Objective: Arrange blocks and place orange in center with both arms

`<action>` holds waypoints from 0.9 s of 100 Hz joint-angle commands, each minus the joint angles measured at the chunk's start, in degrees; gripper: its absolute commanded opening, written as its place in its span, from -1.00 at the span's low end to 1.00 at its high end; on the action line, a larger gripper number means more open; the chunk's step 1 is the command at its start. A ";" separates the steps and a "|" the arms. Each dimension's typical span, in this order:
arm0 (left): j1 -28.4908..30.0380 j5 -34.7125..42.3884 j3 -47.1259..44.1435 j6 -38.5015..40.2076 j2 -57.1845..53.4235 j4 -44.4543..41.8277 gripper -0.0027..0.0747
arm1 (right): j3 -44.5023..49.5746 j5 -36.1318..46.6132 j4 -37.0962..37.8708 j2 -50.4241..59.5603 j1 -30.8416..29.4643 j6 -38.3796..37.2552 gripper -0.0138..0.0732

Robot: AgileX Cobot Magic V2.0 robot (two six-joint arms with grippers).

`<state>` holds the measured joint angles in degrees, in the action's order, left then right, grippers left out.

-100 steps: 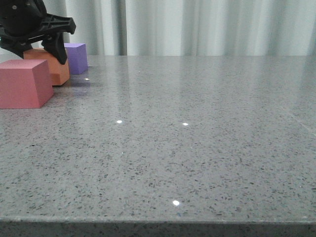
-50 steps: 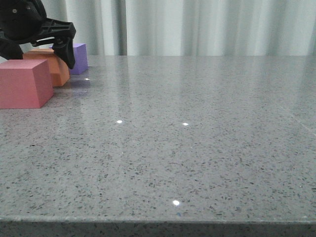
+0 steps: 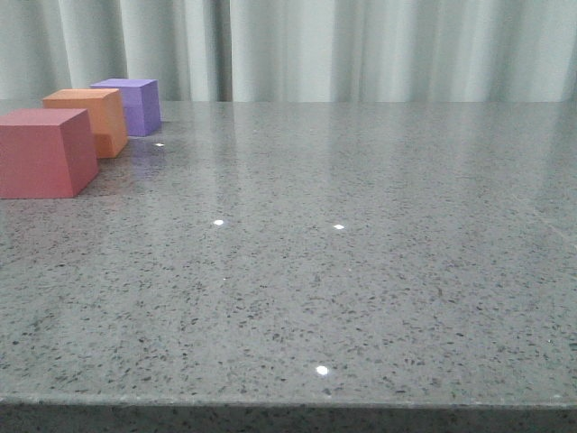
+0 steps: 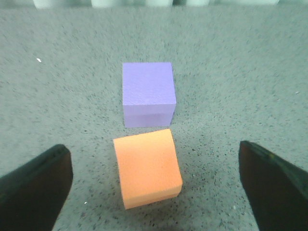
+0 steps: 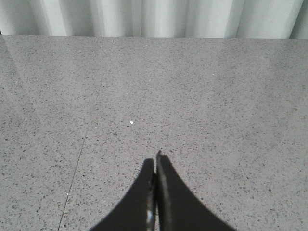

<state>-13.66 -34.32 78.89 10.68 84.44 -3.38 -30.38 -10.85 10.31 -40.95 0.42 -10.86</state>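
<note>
- Orange cube [image 3: 88, 120] sits at the far left of the grey speckled table [image 3: 361, 271] in the front view, in the middle of a row of three blocks running away from the camera: the red-pink cube [image 3: 45, 152] nearest, the purple cube [image 3: 131, 105] farthest. The orange one overlaps both neighbours in this view, so I cannot tell whether they touch. All three stand upright on the tabletop. Pale curtains [image 3: 361, 50] hang behind the table. No arm shows in this view.
- Left wrist view: the left gripper [image 4: 159, 185] hangs above the table with its fingers [image 4: 33, 187] spread wide apart and nothing between them but the orange cube below. That cube is turned slightly out of line with the purple cube just beyond it; a narrow gap seems to separate them. Neither finger touches a block. The red-pink cube is out of this view.
- Right wrist view: the right gripper [image 5: 155, 192] has its two dark fingers pressed together, holding nothing, over bare speckled table with the curtains at the far edge. No block is seen here.
</note>
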 commanded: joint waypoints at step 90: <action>4.22 13.24 -47.77 0.14 -62.16 -1.41 0.01 | -1.63 3.92 0.71 0.19 -0.29 0.37 -0.84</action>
<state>-9.02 -25.74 31.36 10.68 24.93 -4.74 -30.38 -10.85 10.31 -40.95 0.42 -10.86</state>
